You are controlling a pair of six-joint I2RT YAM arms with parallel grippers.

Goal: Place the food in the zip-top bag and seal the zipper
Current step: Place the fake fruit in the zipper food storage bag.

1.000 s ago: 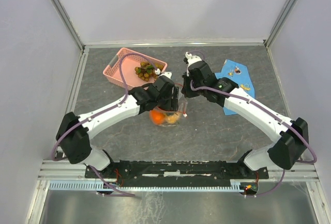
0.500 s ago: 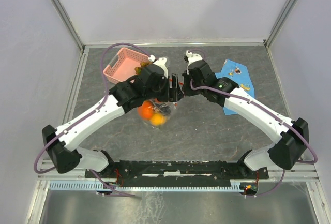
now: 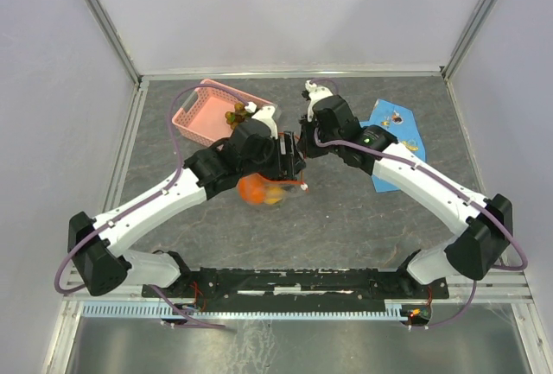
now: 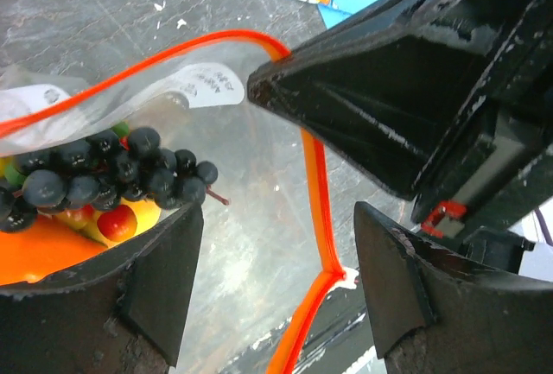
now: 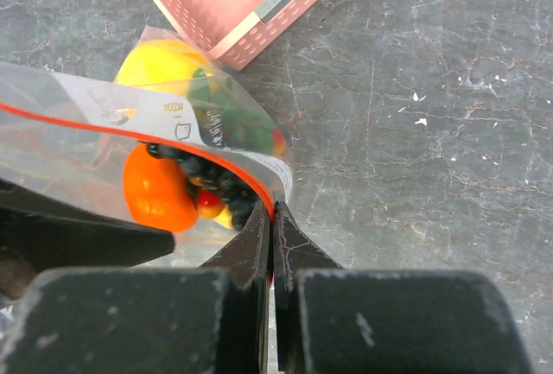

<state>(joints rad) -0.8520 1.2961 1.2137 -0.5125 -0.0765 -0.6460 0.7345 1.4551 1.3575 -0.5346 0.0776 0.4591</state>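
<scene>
The clear zip-top bag hangs between both grippers, holding an orange fruit, a yellow lemon, dark grapes and a red cherry. My right gripper is shut on the bag's top edge at its red zipper. In the top view it sits just above the bag. My left gripper is open, its jaws standing either side of the zipper near the white slider tab. A brownish-green grape bunch lies in the pink basket.
The pink lattice basket stands at the back left, close to the left arm's wrist. It also shows in the right wrist view. A blue printed cloth lies at the back right.
The left arm has swung its wrist back toward the basket. The bag with the fruits has shifted left and looks blurred. The right gripper keeps its hold on the bag's edge.
</scene>
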